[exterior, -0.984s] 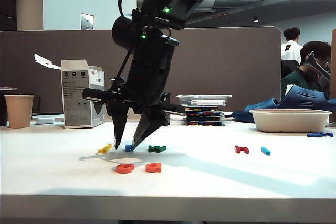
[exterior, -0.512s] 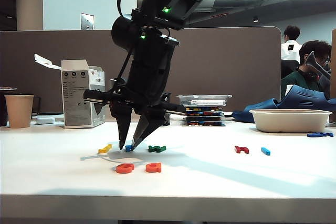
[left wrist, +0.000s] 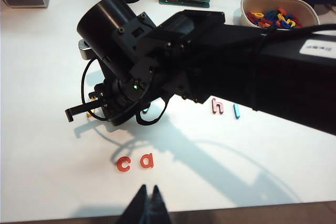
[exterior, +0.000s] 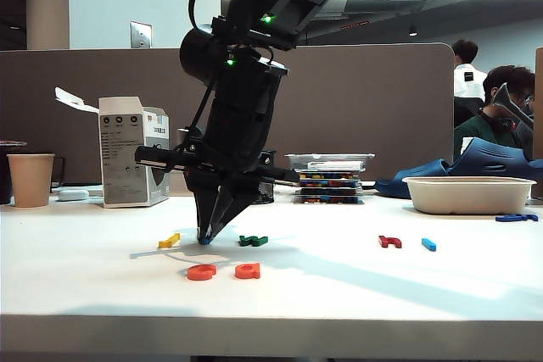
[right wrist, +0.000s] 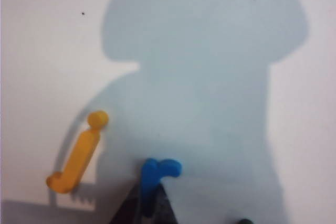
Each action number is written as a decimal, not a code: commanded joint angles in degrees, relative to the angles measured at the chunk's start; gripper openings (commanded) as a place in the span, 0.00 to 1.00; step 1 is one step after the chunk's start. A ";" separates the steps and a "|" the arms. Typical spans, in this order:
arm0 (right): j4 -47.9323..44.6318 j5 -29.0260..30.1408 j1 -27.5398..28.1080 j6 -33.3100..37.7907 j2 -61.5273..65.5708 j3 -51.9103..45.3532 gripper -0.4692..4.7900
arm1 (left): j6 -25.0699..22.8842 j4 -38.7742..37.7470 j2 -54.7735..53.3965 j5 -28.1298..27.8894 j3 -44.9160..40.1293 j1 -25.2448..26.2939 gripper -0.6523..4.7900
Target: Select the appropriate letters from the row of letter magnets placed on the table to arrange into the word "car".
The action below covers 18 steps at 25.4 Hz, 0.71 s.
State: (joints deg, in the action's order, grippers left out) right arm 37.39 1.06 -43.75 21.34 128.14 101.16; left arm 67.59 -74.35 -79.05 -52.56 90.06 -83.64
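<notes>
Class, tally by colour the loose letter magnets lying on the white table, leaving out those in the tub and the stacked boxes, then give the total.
Yellow: 1
Light blue, in the right tool: 1
Green: 1
Orange-red: 2
Dark red: 1
Blue: 2
Total: 8

The right arm reaches down steeply from above, wrist tilted, its right claw [exterior: 204,238] pointing at the counter [exterior: 339,286] with the tips down at the surface. The jaws have drawn together into a narrow wedge, pinching the light-blue r [right wrist: 155,178]. The left claw [left wrist: 147,203] hangs apart from the right arm, its fingers pressed together and holding nothing.
</notes>
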 commanded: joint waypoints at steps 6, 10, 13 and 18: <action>2.86 -2.47 -0.02 -0.11 -2.16 -0.68 0.07 | -0.07 0.28 0.11 -0.22 0.15 0.00 0.11; 2.86 -2.51 -0.07 -0.11 -3.74 -0.68 0.07 | -0.07 0.31 0.11 -0.22 0.15 0.00 0.11; 3.10 -2.49 -0.17 -0.11 -4.76 -0.68 0.07 | -0.07 0.31 0.11 -0.22 0.15 0.00 0.11; 7.52 -2.45 -0.24 0.59 -7.04 -0.68 0.07 | -0.07 0.31 0.11 -0.17 0.15 0.00 0.11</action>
State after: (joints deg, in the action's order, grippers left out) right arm 43.29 -1.21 -43.81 21.39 121.84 100.33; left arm 67.59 -74.32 -79.05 -52.53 90.08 -83.64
